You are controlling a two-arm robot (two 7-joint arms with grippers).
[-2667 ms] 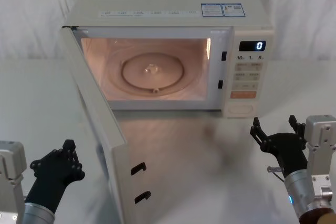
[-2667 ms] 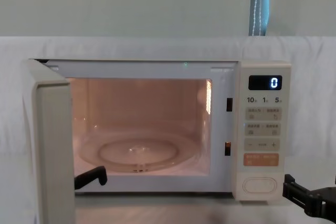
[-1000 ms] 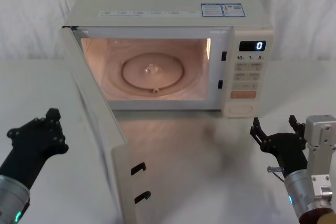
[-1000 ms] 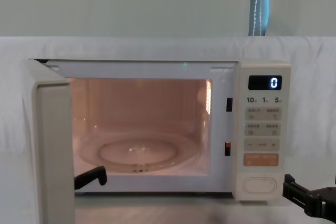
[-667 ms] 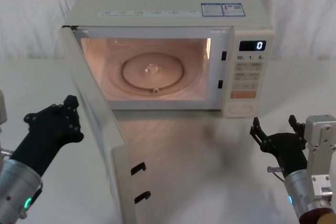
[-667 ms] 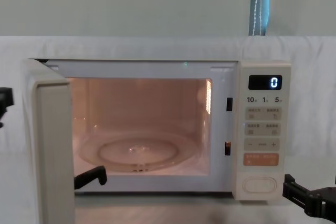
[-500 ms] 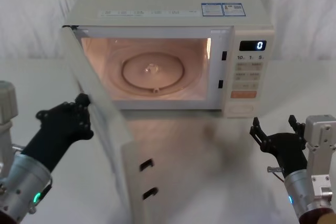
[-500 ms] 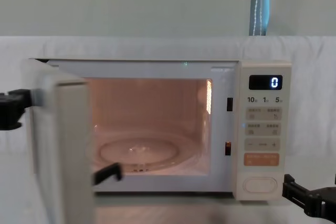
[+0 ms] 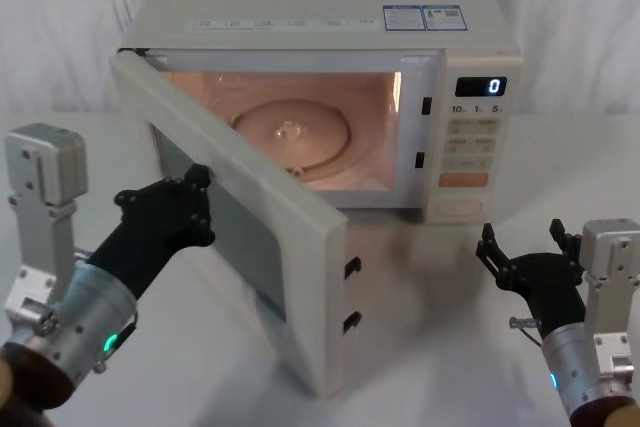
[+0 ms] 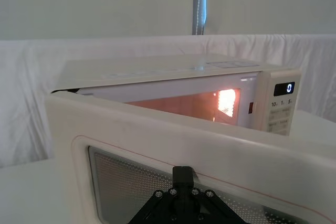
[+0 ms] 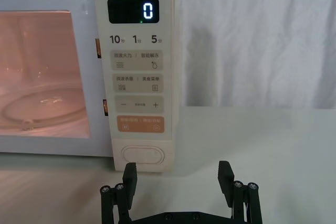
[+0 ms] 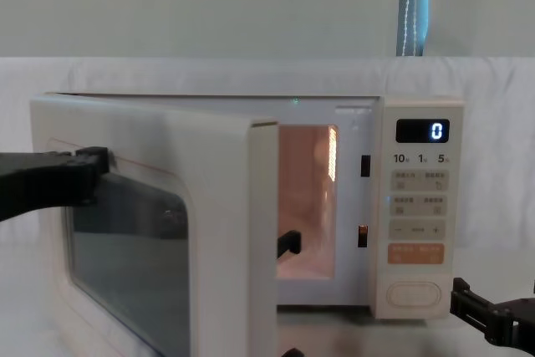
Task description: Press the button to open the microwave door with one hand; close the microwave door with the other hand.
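We judge the first half of the task done: the door [image 9: 240, 237] stands off the oven [image 9: 320, 17], the cavity is lit, and the display reads 0, so the button [image 11: 143, 157] needs no more from us. What is left is the closing, and that is under way. Our left gripper [image 9: 185, 202] is against the outer face of the door at the upper corner of its dark window, near the hinge side, and the door hangs at a partial angle, its free edge with the two black latch hooks [image 9: 351, 294] well clear of the front frame. In the chest view the door covers most of the opening, with a lit gap between its free edge and the keypad panel [image 12: 418, 206]. We cannot tell from these views whether the left fingers are spread or together; the left wrist view has the door's window close in front of the gripper's tip. Our right gripper [image 11: 178, 179] sits low on the table just in front of the button, apart from it, its jaws spread wide and holding nothing. To finish, we expect the left arm must push the door through the last of its swing until the hooks seat in the frame.
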